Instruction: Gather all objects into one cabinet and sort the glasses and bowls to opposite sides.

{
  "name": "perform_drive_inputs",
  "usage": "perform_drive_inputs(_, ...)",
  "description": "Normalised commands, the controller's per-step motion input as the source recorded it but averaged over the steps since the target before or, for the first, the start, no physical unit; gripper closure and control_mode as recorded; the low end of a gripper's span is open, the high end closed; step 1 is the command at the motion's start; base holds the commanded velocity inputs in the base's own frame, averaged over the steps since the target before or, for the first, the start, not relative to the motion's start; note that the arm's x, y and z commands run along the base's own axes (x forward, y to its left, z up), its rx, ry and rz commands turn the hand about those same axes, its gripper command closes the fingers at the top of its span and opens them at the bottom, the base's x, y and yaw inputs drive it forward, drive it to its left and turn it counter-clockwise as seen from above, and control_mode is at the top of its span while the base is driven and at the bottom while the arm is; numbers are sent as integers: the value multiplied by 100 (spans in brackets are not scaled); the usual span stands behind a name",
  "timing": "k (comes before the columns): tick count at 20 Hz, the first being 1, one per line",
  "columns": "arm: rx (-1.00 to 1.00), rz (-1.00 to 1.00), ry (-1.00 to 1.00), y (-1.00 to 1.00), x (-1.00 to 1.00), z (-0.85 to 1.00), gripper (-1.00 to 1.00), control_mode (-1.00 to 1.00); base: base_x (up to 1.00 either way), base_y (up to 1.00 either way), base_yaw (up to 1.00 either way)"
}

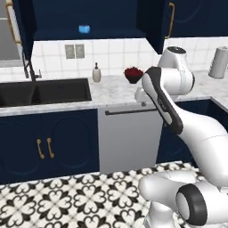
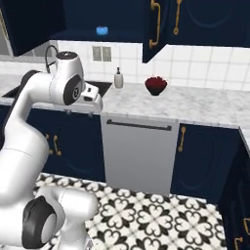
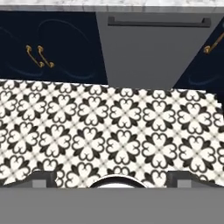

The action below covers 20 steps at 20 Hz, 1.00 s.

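A small bright blue bowl (image 1: 84, 29) (image 2: 101, 30) sits alone on the bottom shelf of the open navy wall cupboard (image 1: 89, 13) above the counter. The glasses and the other bowl are out of view. My arm is folded in front of the counter, with the hand (image 1: 141, 95) (image 2: 92, 96) at counter-edge height, well below and right of the blue bowl. In the hand view my gripper (image 3: 111, 179) looks down at the patterned floor. Its two fingertips (image 3: 43, 177) stand far apart with nothing between them, so it is open.
On the marble counter (image 1: 111, 89) stand a white soap dispenser (image 1: 96, 73) (image 2: 118, 78), a dark bowl of red fruit (image 1: 133, 74) (image 2: 156, 85) and a paper towel roll (image 1: 218, 62). A black sink (image 1: 44, 91) lies left. A grey dishwasher (image 1: 129, 138) (image 3: 153, 52) fronts the arm.
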Motion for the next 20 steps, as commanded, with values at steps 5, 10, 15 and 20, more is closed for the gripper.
perform_drive_inputs(5, 0, 0, 0, 0, 0, 0, -100, 100, 85, 0, -3)
perform_drive_inputs(10, 0, 0, 0, 0, 0, 0, -100, 100, 60, 28, -1)
perform_drive_inputs(15, 0, 0, 0, 0, 0, 0, -100, 100, 55, 34, 0)
perform_drive_inputs(20, 0, 0, 0, 0, 0, 0, -100, 100, 70, 25, 0)
